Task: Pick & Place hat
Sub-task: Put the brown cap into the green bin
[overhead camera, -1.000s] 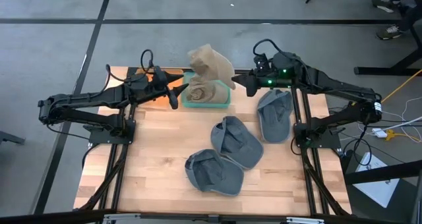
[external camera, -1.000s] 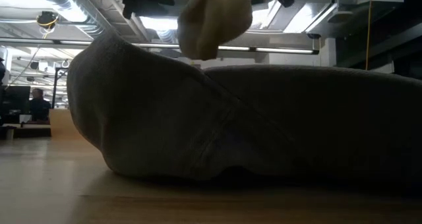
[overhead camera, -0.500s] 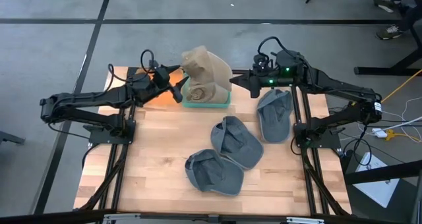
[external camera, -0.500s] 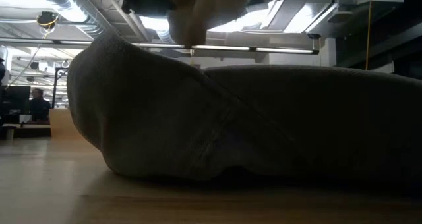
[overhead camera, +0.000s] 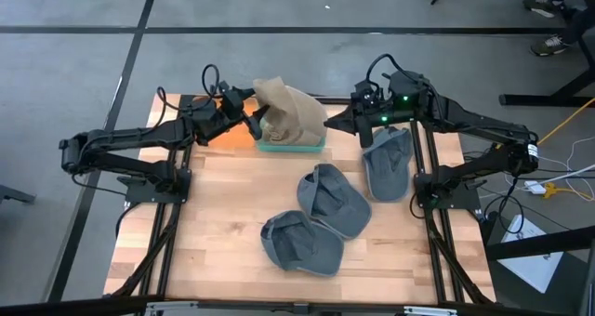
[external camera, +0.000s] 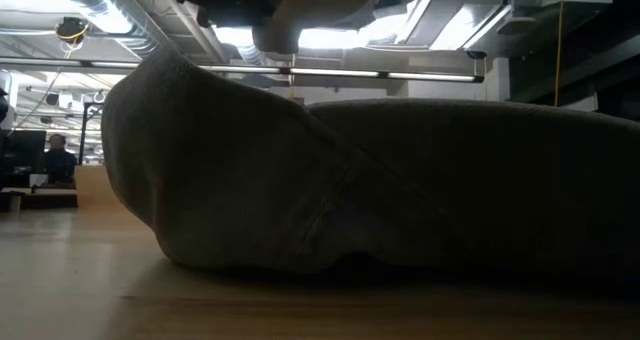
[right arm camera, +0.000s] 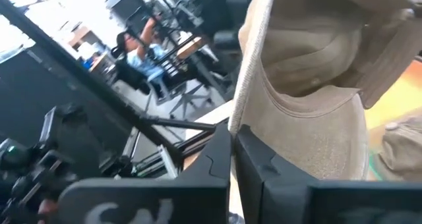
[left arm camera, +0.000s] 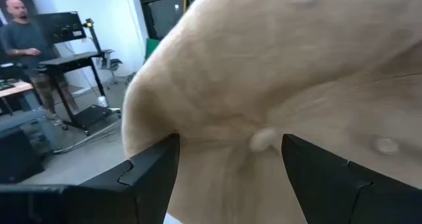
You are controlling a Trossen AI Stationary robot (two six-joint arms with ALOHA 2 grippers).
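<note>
Tan hat (overhead camera: 290, 113) stretched 9-to-3 over green bin (overhead camera: 290, 145), left gripper (overhead camera: 251, 121) open around one edge and right gripper (overhead camera: 337, 123) clamped on the other, bin mostly hidden.

Grey floor (overhead camera: 74, 65) (black-taped) under bright ceiling strip lights (external camera: 400, 76).

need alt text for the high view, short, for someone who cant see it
Two dark arms have a tan hat between them over a green bin, left tool open around one side and right tool pinching the other. Three grey hats lie on the wooden table.
</note>
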